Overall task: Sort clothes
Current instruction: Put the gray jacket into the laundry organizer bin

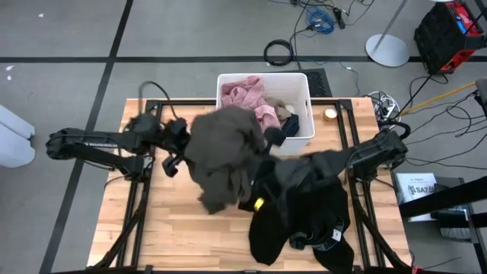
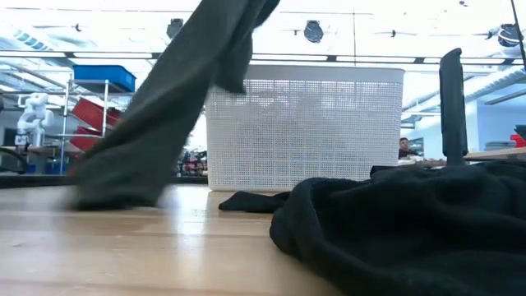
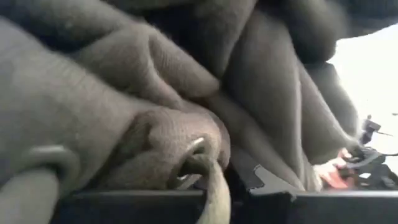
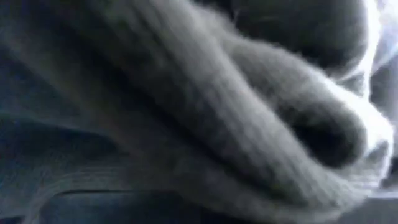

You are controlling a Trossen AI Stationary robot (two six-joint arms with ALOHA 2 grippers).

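An olive-green garment (image 1: 224, 156) hangs bunched over my left gripper (image 1: 185, 146), left of the table's middle. Its lower end (image 2: 115, 193) rests on the wood. A black garment (image 1: 304, 224) lies heaped at the near right. Both grippers are shut on cloth, and the fingers are hidden by it. In the left wrist view olive folds (image 3: 155, 93) fill the picture; in the right wrist view grey-looking ribbed fabric (image 4: 205, 124) does. My left gripper holds the olive-green garment by a bunch of several folds (image 3: 180, 143), beside a drawstring (image 3: 214, 186). The cloth covers the fingers. The garment hangs slack below the hold, its lower end on the table. My right gripper holds a raised, bunched part of the olive-green garment (image 4: 261, 143), coming in roughly level from the table's right. Cloth hides the fingers and the exact part. The rest of the garment hangs slack.
A white perforated bin (image 1: 303, 85) stands at the far middle of the table, holding a pink garment (image 1: 243, 95) and other clothes. A small round thing (image 1: 329, 114) lies to its right. Bare wood (image 1: 175, 228) shows at the near left.
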